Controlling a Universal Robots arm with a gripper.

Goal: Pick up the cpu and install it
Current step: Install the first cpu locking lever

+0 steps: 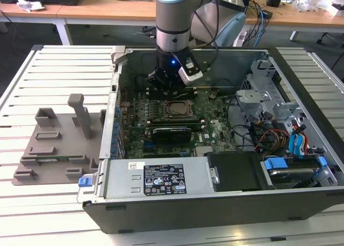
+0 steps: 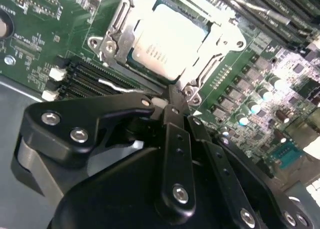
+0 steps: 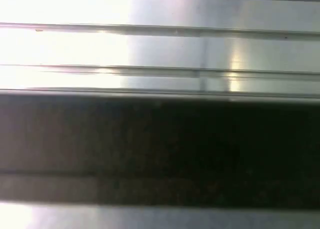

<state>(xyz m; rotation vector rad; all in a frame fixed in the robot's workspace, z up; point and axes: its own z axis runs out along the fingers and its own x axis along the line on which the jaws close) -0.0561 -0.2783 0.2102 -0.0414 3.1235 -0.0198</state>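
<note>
The cpu point(image 2: 167, 41), a flat square chip with a shiny silver top, lies in the motherboard socket point(image 2: 112, 39) inside its metal frame. In the exterior view the cpu point(image 1: 176, 110) sits mid-board in the open computer case. My gripper point(image 1: 165, 89) hangs just behind the socket, a little above the board. In the second wrist view its black fingers point(image 2: 172, 106) come together at a point just short of the socket frame's edge, with nothing between them. The gripper is shut and not touching the cpu.
A grey plastic tray point(image 1: 56, 146) with upright posts stands on the slatted table at the exterior view's left. Memory slots point(image 2: 87, 79), a drive cage point(image 1: 258, 98), cables point(image 1: 271, 136) and the power supply point(image 1: 161, 179) crowd the case point(image 1: 215, 208). Case walls surround the board.
</note>
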